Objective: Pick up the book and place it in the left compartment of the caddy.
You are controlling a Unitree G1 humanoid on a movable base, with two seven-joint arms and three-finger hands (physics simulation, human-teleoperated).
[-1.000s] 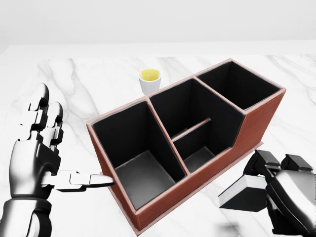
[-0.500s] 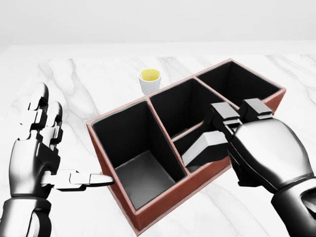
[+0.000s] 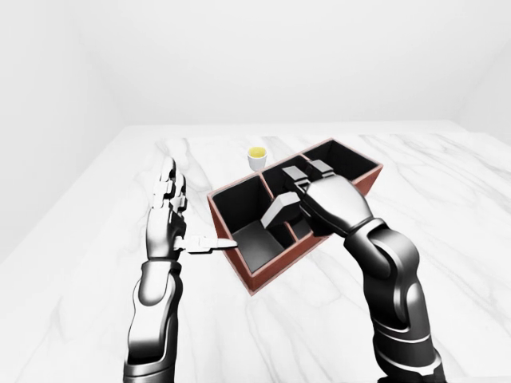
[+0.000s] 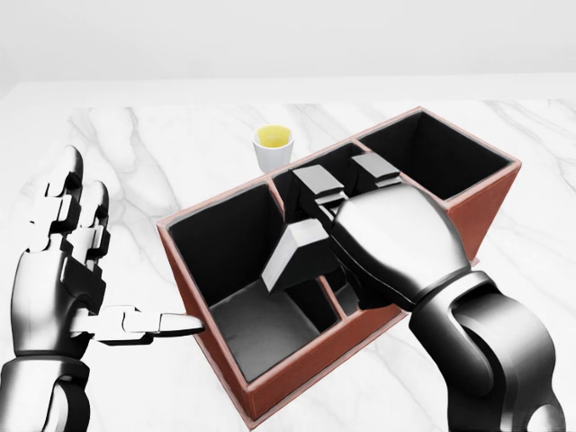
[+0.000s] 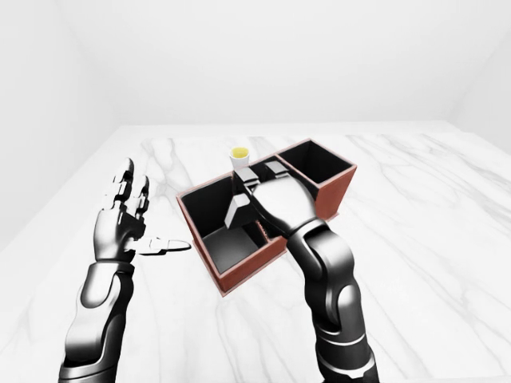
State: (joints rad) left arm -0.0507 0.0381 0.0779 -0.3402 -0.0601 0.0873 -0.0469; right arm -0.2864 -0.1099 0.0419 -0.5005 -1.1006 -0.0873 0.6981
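Observation:
The red-brown caddy point(image 4: 297, 373) with black insides lies slantwise on the marble table. My right hand point(image 4: 317, 225) is shut on the grey book point(image 4: 295, 256) and holds it tilted above the caddy. The book's lower end hangs over the left compartment point(image 4: 236, 310), by the divider to the middle one. The hand hides most of the middle compartment. My left hand point(image 4: 108, 270) is open and empty at the left of the caddy, fingers upright, thumb pointing at the caddy's left wall, just short of it.
A small white cup point(image 4: 274, 147) with yellow liquid stands just above the caddy in the head view. The caddy's right compartment point(image 4: 432, 153) is empty. The marble table point(image 4: 162, 153) spreads wide on all sides.
My right hand has carried the book up and to the left, from the table at the caddy's lower right to above its left and middle compartments. The left hand has barely moved.

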